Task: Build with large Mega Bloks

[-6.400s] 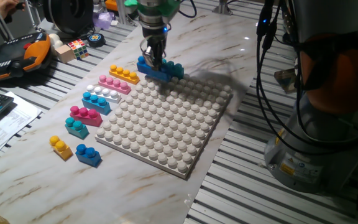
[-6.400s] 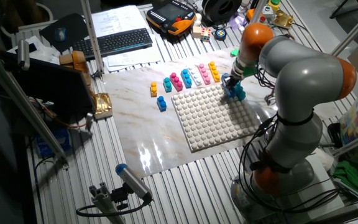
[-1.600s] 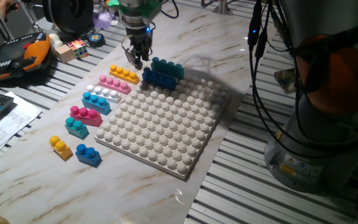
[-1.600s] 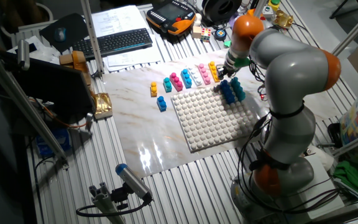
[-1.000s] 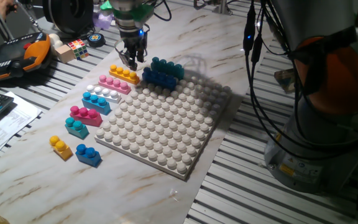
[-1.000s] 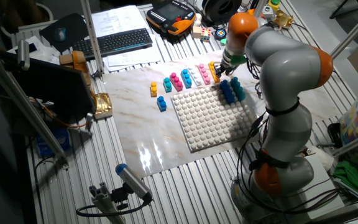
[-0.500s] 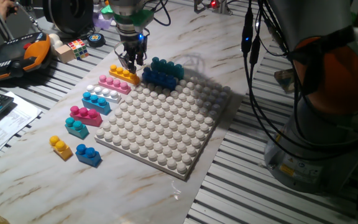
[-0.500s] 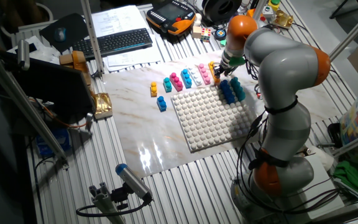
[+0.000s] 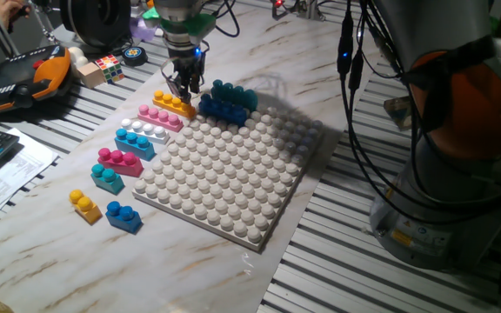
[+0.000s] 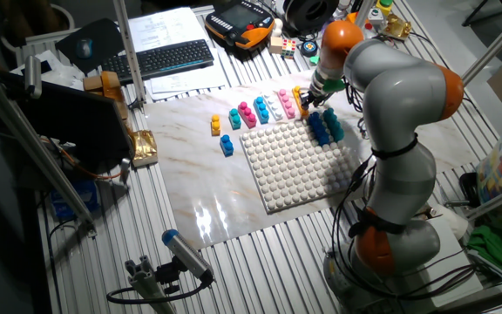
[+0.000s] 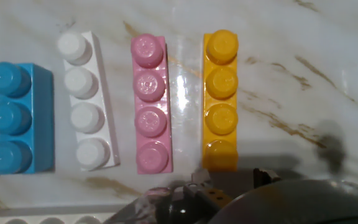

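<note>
My gripper is open, low over the near end of the orange-yellow four-stud brick, fingers on either side of it. In the hand view that brick lies beside a pink brick, a white brick and a blue brick; my fingertips show at the bottom edge. A dark blue brick and a teal brick sit on the white baseplate's far corner. In the other fixed view my gripper is at the row's end.
More bricks lie left of the baseplate: magenta, small teal, small yellow, small blue. A puzzle cube, an orange pendant and a keyboard lie beyond. The robot's base stands at the right.
My gripper let go of the dark blue brick on the baseplate beside the teal one, moved left to the orange-yellow brick and came down over it. Little change in the last half second.
</note>
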`<control>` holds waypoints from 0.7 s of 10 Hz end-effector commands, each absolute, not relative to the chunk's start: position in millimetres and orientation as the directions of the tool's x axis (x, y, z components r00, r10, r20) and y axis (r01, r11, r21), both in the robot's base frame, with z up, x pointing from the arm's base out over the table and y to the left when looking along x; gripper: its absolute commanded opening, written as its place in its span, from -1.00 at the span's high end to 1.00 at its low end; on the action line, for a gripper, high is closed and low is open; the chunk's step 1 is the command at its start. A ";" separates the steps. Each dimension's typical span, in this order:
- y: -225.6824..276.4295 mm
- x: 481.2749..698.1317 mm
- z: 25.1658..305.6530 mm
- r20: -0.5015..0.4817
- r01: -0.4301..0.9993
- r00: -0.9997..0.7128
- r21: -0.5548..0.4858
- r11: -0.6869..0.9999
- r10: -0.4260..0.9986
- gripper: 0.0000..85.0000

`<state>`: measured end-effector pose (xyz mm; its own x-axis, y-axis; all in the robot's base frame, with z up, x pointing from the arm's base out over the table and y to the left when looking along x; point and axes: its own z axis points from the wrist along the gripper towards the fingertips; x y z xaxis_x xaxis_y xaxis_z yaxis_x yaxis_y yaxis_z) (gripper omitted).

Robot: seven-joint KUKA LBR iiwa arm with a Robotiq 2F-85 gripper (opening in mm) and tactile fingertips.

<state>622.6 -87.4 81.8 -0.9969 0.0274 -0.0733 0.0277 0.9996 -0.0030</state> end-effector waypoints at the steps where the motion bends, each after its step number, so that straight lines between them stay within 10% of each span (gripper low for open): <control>1: -87.3 622.6 81.8 -0.073 0.029 -0.997 -0.004 1.000 0.028 0.03; 7: -84.9 648.7 69.4 -0.099 0.033 -0.995 -0.013 0.999 0.032 -0.07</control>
<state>649.1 -84.8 69.1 -0.9947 0.0299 -0.0988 0.0314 0.9994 -0.0135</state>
